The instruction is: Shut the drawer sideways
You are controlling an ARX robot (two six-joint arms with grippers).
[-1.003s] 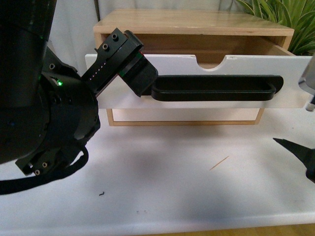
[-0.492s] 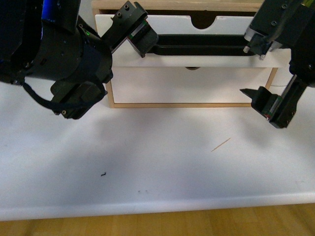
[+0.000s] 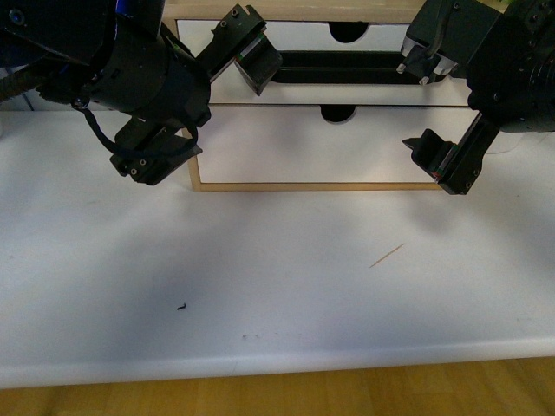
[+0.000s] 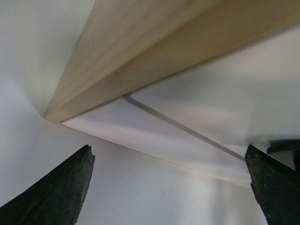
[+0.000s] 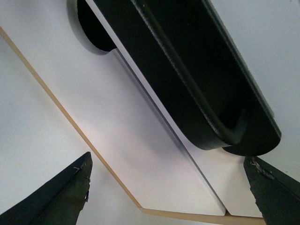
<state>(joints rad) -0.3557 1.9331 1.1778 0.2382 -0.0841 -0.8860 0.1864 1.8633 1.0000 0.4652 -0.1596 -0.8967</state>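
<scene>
Drawer almost shut: front has gone back in over the last sec.
Drawer (image 3: 299,36) now abt flush w/ plain lower front (image 3: 277,147); earlier it stuck well out. L gripper (image 4: 168,187) at bar handle's (image 3: 347,68) left end, R gripper (image 5: 168,187) near right end, both fingers spread, holding nothing. Prob. only final seating left.

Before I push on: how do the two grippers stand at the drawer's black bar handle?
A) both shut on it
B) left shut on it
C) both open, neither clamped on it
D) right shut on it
C: the wrist views show the fingertips of the left gripper and the right gripper wide apart, with the handle unpinched.
</scene>
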